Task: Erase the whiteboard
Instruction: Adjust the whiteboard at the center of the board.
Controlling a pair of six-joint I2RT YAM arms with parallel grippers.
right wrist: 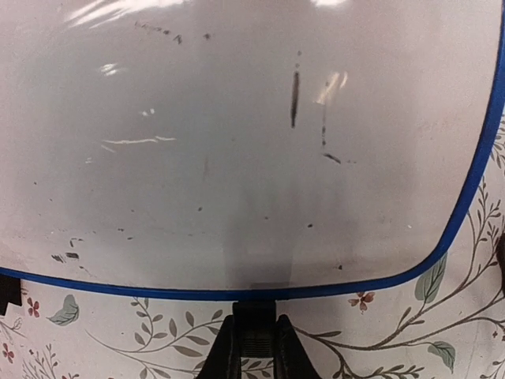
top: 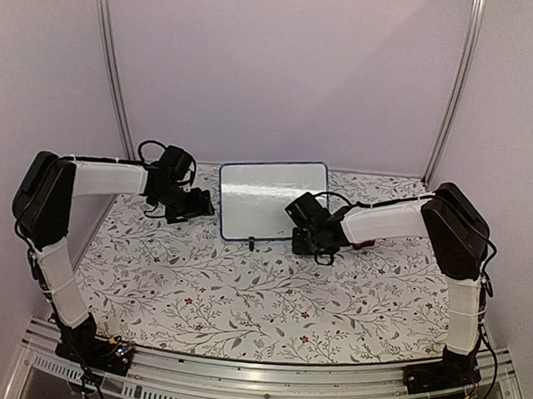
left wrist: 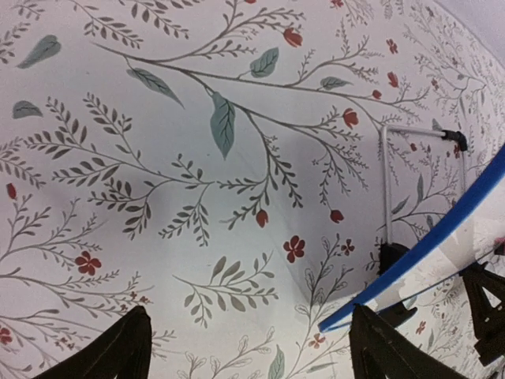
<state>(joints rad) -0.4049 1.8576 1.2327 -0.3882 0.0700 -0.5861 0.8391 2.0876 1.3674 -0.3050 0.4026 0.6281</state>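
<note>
The whiteboard (top: 271, 198) stands tilted at the back middle of the table, white with a thin blue frame. In the right wrist view its face (right wrist: 237, 158) is mostly wiped, with a short dark stroke (right wrist: 293, 99) and scattered specks left. My right gripper (top: 297, 230) is at the board's lower right. Its fingers (right wrist: 254, 347) are shut on a black foot of the board's stand just below the blue bottom edge. My left gripper (top: 198, 204) is open and empty (left wrist: 245, 347) beside the board's left edge (left wrist: 426, 245).
The floral tablecloth (top: 243, 288) covers the table. The board's white wire stand with black feet (left wrist: 387, 181) shows in the left wrist view. Pink walls and metal posts (top: 111, 72) close in the back and sides.
</note>
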